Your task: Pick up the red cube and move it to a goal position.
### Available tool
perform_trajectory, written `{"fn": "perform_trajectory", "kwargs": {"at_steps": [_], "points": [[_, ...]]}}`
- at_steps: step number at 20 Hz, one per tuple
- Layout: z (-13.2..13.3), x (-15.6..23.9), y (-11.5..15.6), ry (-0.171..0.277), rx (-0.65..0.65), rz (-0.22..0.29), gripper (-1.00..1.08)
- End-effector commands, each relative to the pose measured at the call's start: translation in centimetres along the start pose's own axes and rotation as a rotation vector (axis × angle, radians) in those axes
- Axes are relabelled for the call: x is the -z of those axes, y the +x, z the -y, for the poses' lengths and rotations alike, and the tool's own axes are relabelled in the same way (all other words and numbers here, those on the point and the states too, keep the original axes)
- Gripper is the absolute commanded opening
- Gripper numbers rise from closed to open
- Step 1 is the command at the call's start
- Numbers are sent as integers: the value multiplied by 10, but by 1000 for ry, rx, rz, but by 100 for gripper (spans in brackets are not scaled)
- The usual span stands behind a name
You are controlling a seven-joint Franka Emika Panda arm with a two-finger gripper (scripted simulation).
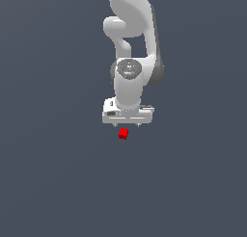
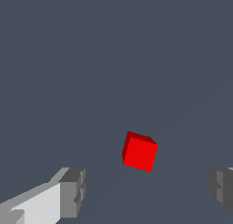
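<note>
The red cube [image 1: 123, 133] lies on the flat grey surface, just below the white gripper [image 1: 127, 125] in the exterior view. In the wrist view the red cube [image 2: 139, 151] is turned slightly askew and sits apart from both grey fingertips [image 2: 73, 191], which stand wide apart with nothing between them. The gripper [image 2: 148, 191] is open and hovers over the cube without touching it.
The white arm [image 1: 131, 48] rises from the gripper toward the top of the exterior view. All around is the plain dark grey surface [image 1: 53, 173], with no other objects in view.
</note>
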State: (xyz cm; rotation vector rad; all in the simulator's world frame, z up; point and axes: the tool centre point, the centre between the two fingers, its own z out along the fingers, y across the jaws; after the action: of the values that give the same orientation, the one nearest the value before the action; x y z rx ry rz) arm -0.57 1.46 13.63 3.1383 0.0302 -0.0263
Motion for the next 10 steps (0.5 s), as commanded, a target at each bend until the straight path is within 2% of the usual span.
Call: {"fn": "perform_trajectory", "kwargs": {"at_steps": [1, 10], "points": [[-2, -11, -2, 0, -26, -1, 100], [-10, -76, -14, 2, -176, -11, 100]]}}
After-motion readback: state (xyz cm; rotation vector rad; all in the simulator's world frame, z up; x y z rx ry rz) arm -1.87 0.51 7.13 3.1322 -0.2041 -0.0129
